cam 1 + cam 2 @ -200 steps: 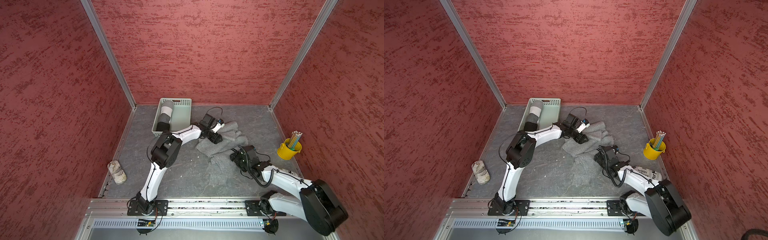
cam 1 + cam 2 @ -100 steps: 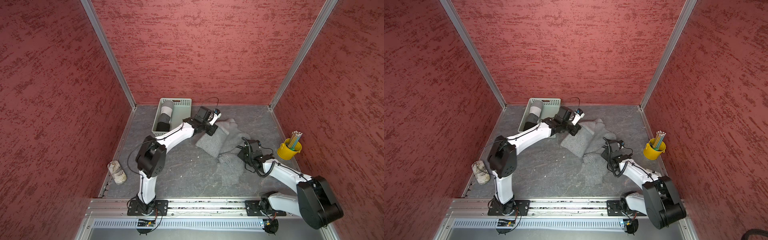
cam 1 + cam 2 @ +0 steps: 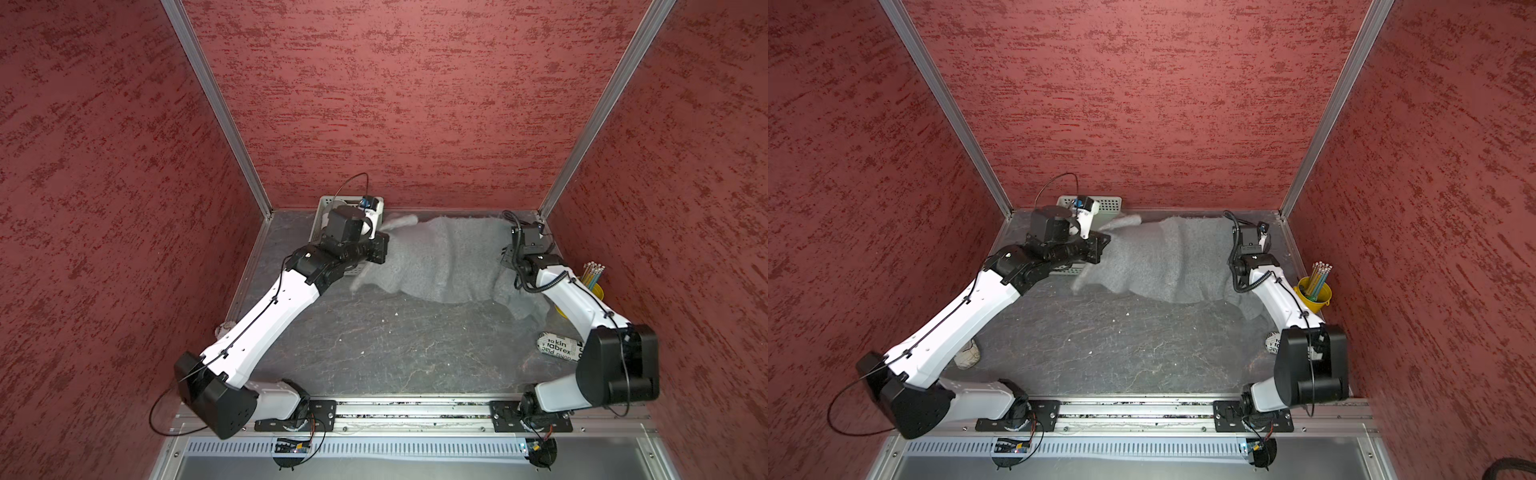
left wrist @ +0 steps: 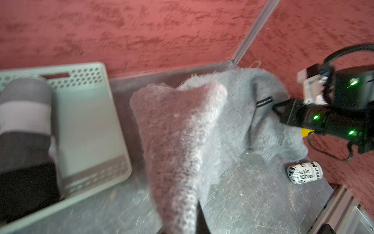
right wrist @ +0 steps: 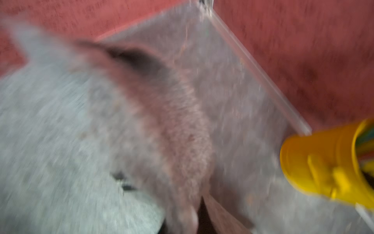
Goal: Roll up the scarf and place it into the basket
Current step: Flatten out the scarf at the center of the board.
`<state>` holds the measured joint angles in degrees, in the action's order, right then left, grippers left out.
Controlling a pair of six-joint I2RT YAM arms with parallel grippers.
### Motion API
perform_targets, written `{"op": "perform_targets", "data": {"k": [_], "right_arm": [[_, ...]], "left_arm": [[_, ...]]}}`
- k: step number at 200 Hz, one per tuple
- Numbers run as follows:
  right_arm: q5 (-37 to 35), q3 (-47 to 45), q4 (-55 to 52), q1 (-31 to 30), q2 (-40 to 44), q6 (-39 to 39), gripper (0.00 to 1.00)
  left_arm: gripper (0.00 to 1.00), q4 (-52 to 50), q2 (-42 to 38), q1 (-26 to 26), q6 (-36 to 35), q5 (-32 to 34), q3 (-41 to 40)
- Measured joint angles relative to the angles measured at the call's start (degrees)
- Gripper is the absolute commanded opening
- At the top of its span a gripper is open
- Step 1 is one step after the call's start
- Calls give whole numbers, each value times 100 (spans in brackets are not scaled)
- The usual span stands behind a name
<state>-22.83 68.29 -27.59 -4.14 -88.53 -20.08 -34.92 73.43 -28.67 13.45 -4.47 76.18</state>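
Observation:
The grey fuzzy scarf (image 3: 436, 257) (image 3: 1163, 257) hangs stretched across the back of the table between my two grippers. My left gripper (image 3: 384, 246) (image 3: 1102, 249) is shut on its left end, just in front of the pale green basket (image 3: 326, 204) (image 3: 1111, 205), which my arm mostly hides. In the left wrist view the scarf (image 4: 178, 137) narrows down into my left gripper (image 4: 182, 229), with the basket (image 4: 91, 121) beside it. My right gripper (image 3: 505, 259) (image 3: 1234, 261) is shut on the right end. The blurred right wrist view shows the scarf (image 5: 81, 131) running into my right gripper (image 5: 192, 222).
A rolled grey, white and black striped cloth (image 4: 24, 121) lies in the basket. A yellow bucket of pencils (image 3: 592, 282) (image 5: 323, 162) stands at the right wall. A printed roll (image 3: 559, 347) (image 4: 304, 172) lies near the right arm, and a pale roll (image 3: 967, 357) lies at the left edge.
Both grippers have shut on the scarf. They have moved apart and toward the back wall, left toward the basket and right toward the back right corner, pulling the crumpled scarf out wide.

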Motion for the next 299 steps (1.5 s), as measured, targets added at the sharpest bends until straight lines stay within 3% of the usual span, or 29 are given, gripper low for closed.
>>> {"op": "perform_targets", "data": {"k": [14, 37, 52, 97, 158, 230, 299], "right_arm": [[-136, 667, -9, 9, -562, 448, 33], [-197, 1578, -9, 11, -1469, 1005, 65], [-129, 2055, -83, 9, -2033, 1215, 70], [50, 2291, -579, 11, -2695, 1480, 72], [487, 1335, -695, 70, -2146, 1075, 73], [1880, 341, 179, 282, -2081, -256, 63], [2256, -435, 723, 280, -1333, -741, 62]], "left_arm": [[0, -225, -387, 343, 310, 4, -400], [0, -433, -927, 706, 730, -28, -942], [0, -514, -1147, 859, 960, -129, -1355], [0, -1137, -1325, 1294, 1401, -251, -2634], [0, -1563, -1937, 2155, 1366, 33, -2732], [0, -1355, -1996, 2181, 1464, -291, -3178], [0, -1150, -2000, 2181, 1547, -461, -3248]]}}
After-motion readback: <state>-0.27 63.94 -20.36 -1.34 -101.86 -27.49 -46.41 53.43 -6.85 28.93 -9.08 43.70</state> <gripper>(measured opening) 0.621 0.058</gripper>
